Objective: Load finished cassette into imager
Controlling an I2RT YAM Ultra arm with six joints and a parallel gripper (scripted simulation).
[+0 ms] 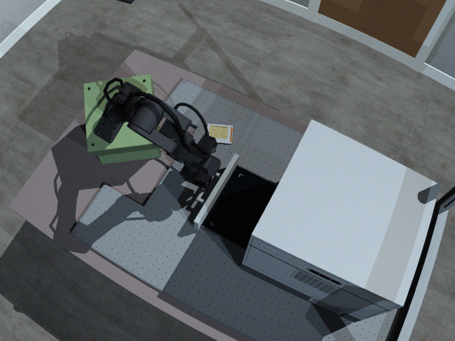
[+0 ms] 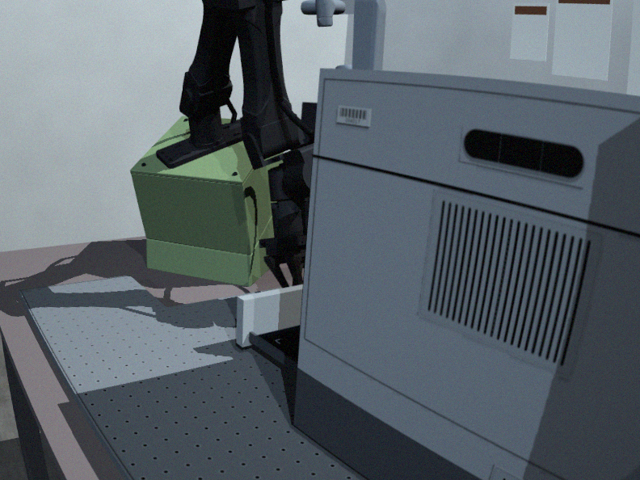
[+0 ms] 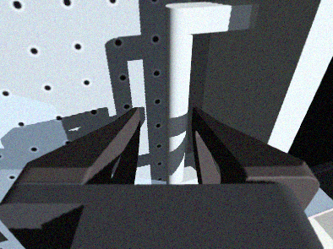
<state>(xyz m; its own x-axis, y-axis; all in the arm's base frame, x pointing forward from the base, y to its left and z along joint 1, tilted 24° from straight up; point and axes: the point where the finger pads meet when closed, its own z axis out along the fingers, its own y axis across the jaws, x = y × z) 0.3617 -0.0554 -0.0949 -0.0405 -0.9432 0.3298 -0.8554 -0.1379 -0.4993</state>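
The gel imager IM [image 1: 337,212] is a big white box at the right; it also shows in the exterior view [image 2: 459,267]. Its drawer stands pulled out to the left, with the dark glass [image 1: 242,204] bare and white corner marks showing. The drawer's white front panel [image 1: 216,191] carries a white bar handle [image 3: 179,92]. My gripper [image 3: 166,116] [image 1: 199,185] points down in front of the panel; its partly open fingers straddle the handle bar, with a gap on each side. The cassette FINISHED [image 1: 220,133], yellowish with an orange edge, lies flat on the perforated board behind the arm.
The arm stands on a green block [image 1: 121,119] at the left. The perforated board [image 1: 144,239] spreads in front of the drawer. A grey post with a knob [image 2: 351,18] rises behind IM.
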